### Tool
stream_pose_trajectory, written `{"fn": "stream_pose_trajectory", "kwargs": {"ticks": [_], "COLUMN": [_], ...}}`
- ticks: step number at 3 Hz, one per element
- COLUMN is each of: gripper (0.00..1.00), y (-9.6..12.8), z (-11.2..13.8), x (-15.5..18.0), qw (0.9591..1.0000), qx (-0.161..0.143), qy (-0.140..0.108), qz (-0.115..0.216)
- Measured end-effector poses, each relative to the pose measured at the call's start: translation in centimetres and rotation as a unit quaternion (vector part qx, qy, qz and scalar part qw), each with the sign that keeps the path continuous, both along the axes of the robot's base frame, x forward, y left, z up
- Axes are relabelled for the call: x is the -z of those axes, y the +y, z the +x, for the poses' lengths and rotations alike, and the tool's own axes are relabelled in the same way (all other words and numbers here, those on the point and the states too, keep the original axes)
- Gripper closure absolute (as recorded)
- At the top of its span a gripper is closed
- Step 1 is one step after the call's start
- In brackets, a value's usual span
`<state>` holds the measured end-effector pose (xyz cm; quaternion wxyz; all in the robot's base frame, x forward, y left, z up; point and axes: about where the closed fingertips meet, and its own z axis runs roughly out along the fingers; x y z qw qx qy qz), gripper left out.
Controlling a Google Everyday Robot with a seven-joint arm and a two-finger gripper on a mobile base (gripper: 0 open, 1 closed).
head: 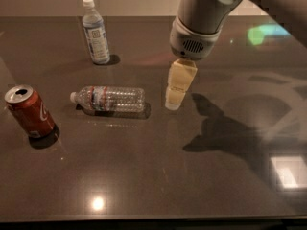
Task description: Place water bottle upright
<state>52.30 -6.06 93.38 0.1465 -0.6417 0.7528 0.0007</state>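
Observation:
The water bottle lies on its side on the dark table, white cap pointing left, its red-and-blue label band near the shoulder. It is clear, ribbed and looks empty. My gripper hangs from the grey arm above the table, just right of the bottle's base end and apart from it. Its pale yellow fingers point down and hold nothing.
A second bottle with a large pale blue-white label stands upright at the back left. A red soda can stands at the left. The arm's shadow falls on the table to the right.

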Motion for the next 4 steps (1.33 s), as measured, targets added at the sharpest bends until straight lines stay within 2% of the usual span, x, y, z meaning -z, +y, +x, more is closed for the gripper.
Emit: {"fn": "stream_pose_trajectory", "kwargs": {"ticks": [2, 3, 4], "gripper": [0.00, 0.00, 0.00], "y": [5.6, 8.4, 11.1], "z": [3.2, 3.4, 2.3], "x": [2.5, 3.2, 3.6], "qw": [0.9996, 0.9993, 0.9990], "qx": [0.010, 0.003, -0.015], "qy": [0.020, 0.026, 0.027], "qz": [0.018, 0.026, 0.032]}}
